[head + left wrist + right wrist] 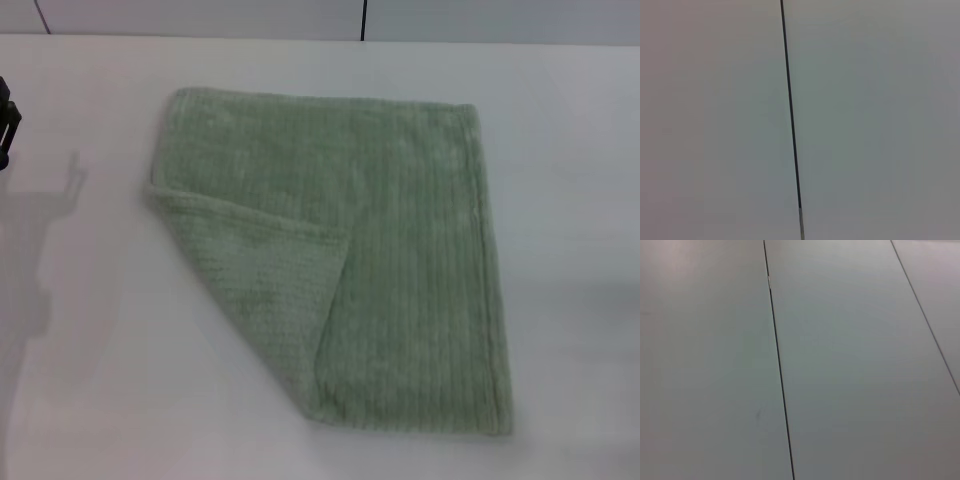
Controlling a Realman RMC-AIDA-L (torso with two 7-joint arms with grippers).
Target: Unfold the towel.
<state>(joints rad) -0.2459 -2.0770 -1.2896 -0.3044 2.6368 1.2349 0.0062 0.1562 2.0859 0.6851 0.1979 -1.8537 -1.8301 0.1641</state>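
Note:
The pale sage-green towel point(400, 250) lies flat on the white table point(90, 380) in the head view. Its near-left corner is folded over onto the rest, making a triangular flap point(265, 290) with a diagonal crease on the left side. A dark part of my left arm point(6, 122) shows at the far left edge, well clear of the towel. The right gripper is out of view. Both wrist views show only pale panels with dark seams, not the towel.
The table's far edge meets a wall with a dark vertical seam point(363, 20). Bare tabletop surrounds the towel on all sides. The left arm casts a shadow point(40, 250) on the table at left.

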